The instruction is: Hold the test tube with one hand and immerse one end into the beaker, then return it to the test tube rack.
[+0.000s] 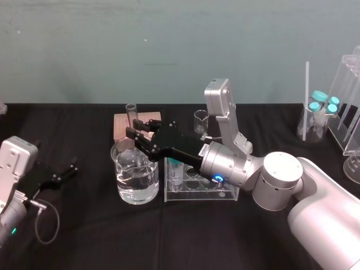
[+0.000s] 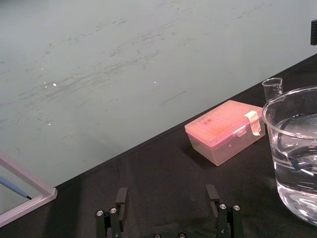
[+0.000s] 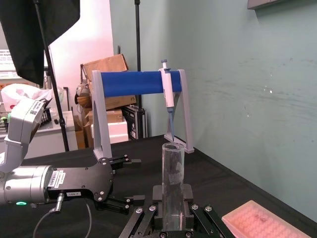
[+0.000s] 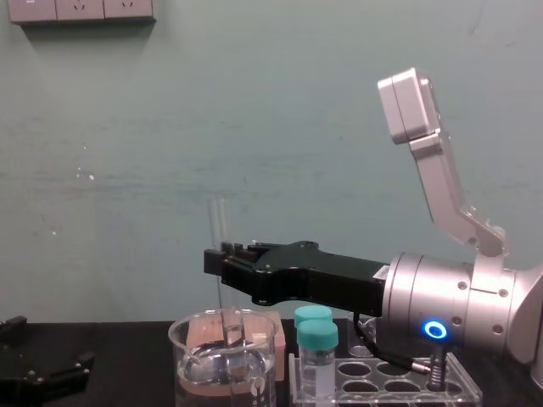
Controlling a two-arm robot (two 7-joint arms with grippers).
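My right gripper is shut on the test tube, a thin clear glass tube held upright over the beaker. From the chest, the test tube rises above the black fingers and its lower end reaches down inside the beaker, which is part full of water. In the right wrist view the test tube stands clamped between both pads. The clear test tube rack sits just right of the beaker, under my right arm. My left gripper rests open on the table at the far left, apart from everything.
A pink tip box and a tiny glass beaker stand behind the beaker. A teal-capped vial sits in the rack. More capped vials and clear stands are at the far right. A pipette stand is beyond my left arm.
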